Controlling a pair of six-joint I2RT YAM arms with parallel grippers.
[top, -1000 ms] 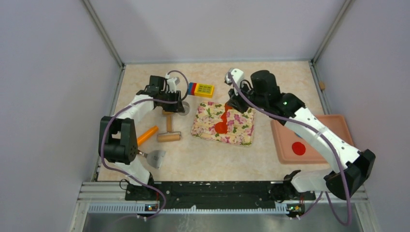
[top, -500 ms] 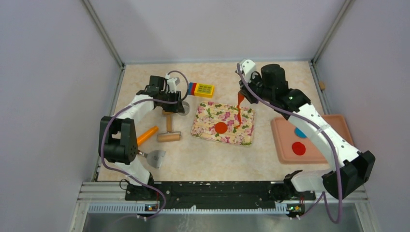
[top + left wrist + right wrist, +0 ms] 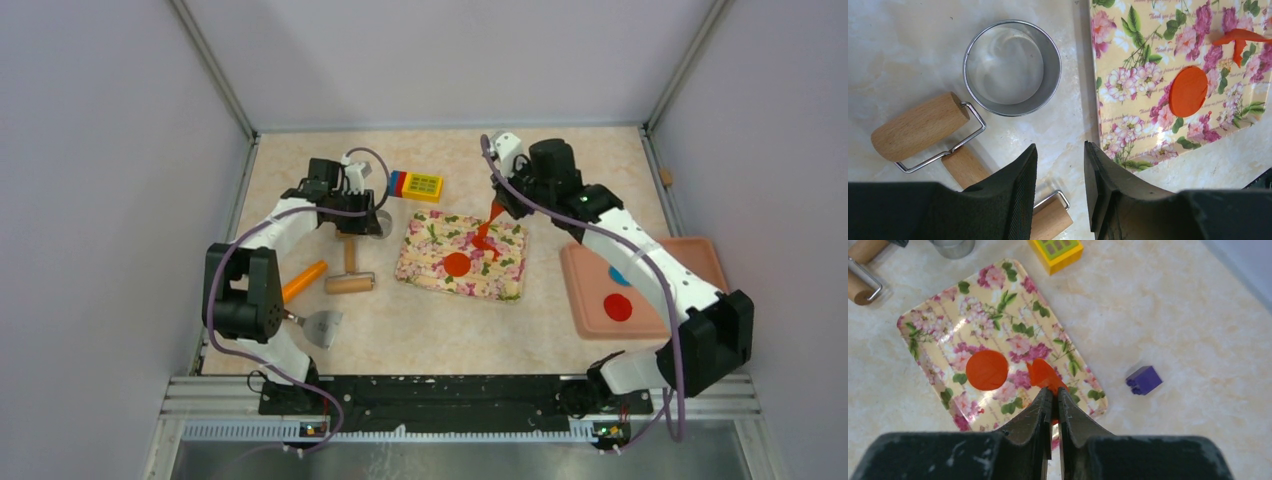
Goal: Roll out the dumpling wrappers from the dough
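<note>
Dough (image 3: 1043, 374), a thin leftover strip, is clamped between the right jaws, which are pressed together on its upper end. In the top view its long axis runs from the jaws down and to the left, with the free end over the upper right part of the floral tray (image 3: 430, 240). Whether that end touches the tray, I cannot tell.

One round wrapper (image 3: 458, 264) lies flat near the tray's middle. It is below and left of the strip in the top view and left of the jaw tips in the right wrist view, near the strip but apart from it. That gap probably matters most: any move with the strip should go away from the wrapper, toward the upper right.

Left jaws stand apart and empty, low over the bench. The ring (image 3: 1013, 67) is above them in their frame, the roller (image 3: 918, 127) is at left and the tray at right. The right arm is the nearer one to both dough and wrapper.
</note>
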